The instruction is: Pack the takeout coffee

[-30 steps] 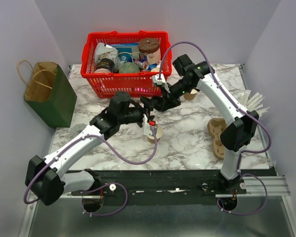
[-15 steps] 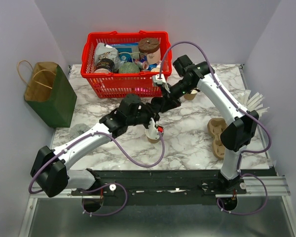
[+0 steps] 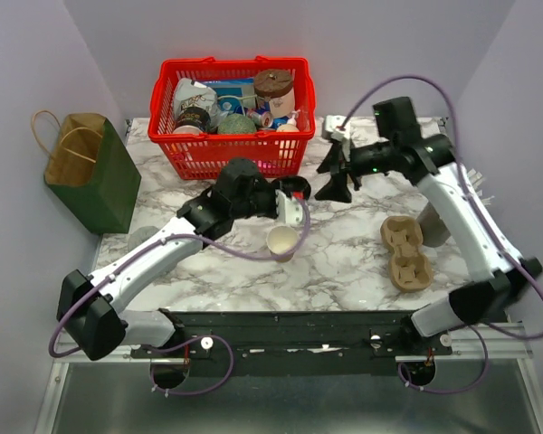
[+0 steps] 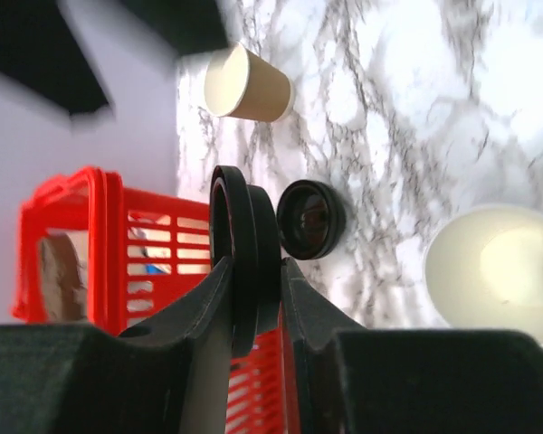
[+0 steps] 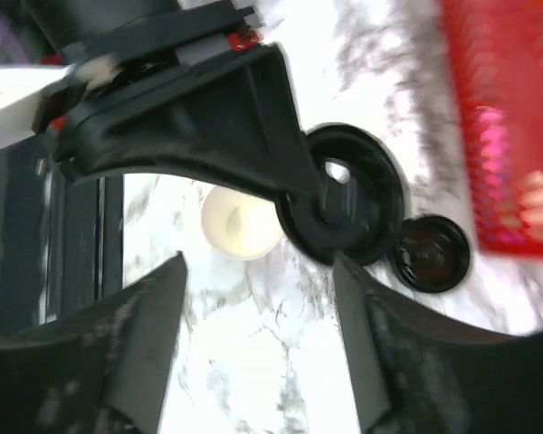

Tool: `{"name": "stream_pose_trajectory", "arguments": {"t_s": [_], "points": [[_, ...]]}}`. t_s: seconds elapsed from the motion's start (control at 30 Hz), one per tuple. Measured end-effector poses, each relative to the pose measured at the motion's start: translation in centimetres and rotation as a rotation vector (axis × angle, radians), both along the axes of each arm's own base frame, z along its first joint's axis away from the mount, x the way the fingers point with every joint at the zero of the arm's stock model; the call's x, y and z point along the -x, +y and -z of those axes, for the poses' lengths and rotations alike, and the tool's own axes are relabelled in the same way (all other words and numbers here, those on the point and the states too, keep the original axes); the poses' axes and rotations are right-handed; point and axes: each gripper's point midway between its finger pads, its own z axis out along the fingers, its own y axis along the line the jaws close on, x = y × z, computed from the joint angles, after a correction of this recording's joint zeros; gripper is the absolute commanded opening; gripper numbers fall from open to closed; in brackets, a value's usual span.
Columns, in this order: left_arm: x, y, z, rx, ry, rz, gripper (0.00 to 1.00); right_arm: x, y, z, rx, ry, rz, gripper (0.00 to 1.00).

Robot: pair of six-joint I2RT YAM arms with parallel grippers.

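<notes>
Evidently the takeout coffee (image 3: 282, 241) is judged light and easily crushed, best gripped gently near its stiffer rim. A black disc (image 4: 240, 217) is pinched in the left gripper (image 4: 252, 271); the right gripper (image 5: 258, 276) is spread wide, empty.

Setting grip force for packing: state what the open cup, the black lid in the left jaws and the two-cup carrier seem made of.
Open cup: paper, by its matte tan wall and white inside. Black lid: probably thin plastic, smooth with a moulded rim. Two-cup carrier: moulded pulp, it seems, dull brown and rough-looking.
</notes>
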Motion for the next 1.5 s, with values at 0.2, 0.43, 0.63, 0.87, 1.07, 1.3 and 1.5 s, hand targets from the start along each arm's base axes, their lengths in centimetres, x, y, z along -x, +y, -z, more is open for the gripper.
{"name": "stream_pose_trajectory", "arguments": {"t_s": [0.2,0.43,0.63,0.87,1.07,1.3,1.5], "points": [[0.3,1.4,-3.0,0.327,0.459,-0.206,0.08,1.3,-1.4,-3.3,-0.181,-0.071,0.167,0.79],[3.1,2.6,2.4,0.606,1.117,-0.354,0.09,0.0,0.3,3.6,-0.183,0.240,0.280,1.00],[5.1,2.6,5.2,0.676,1.456,-0.369,0.08,0.4,0.9,6.4,-0.180,0.396,0.309,1.00],[5.2,1.6,5.0,0.713,1.621,-0.299,0.10,0.3,1.6,7.9,-0.192,0.486,0.303,1.00],[4.1,2.3,6.6,0.748,1.709,-0.368,0.11,0.3,1.6,10.7,-0.157,0.554,0.326,1.00],[3.6,2.8,7.7,0.763,1.753,-0.417,0.26,-0.1,1.8,12.8,-0.133,0.610,0.350,1.00],[3.5,2.9,8.4,0.757,1.763,-0.445,0.34,-0.1,1.8,14.2,-0.118,0.647,0.381,1.00]]}}
